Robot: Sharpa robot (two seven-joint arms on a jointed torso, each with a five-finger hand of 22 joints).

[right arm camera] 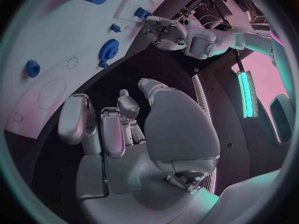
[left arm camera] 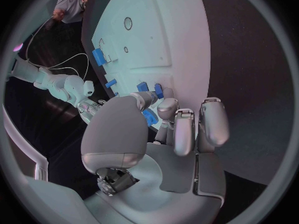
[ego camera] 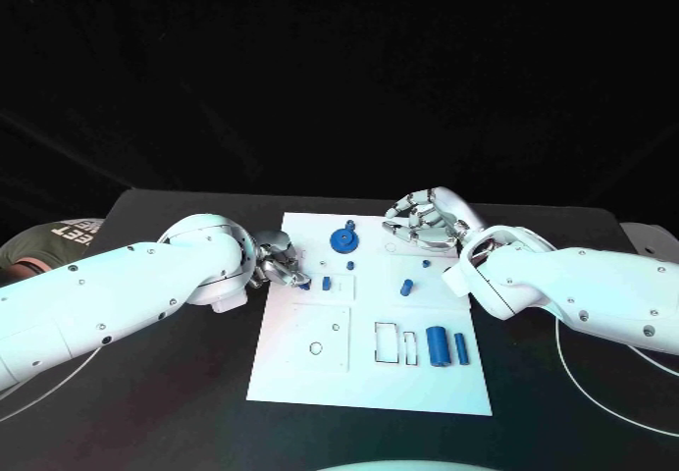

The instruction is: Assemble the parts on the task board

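Two blue cylinders [ego camera: 450, 346] lie lower right; left hand [ego camera: 282, 261] pinches a blue part [left arm camera: 149, 117], next seating it; right hand [ego camera: 426, 222] curled empty

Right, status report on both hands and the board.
Left robot hand at task board left edge, grip unclear. Right robot hand curled, empty. Blue gear untouched. Nothing obstructing.

L hand [ego camera: 284, 260]: fingertips hide the blue part [left arm camera: 149, 117] at task board [ego camera: 304, 383] edge, contact unclear. R hand [ego camera: 429, 222] covers board's far corner. Small blue pieces by gear [ego camera: 344, 238] too small to ID.
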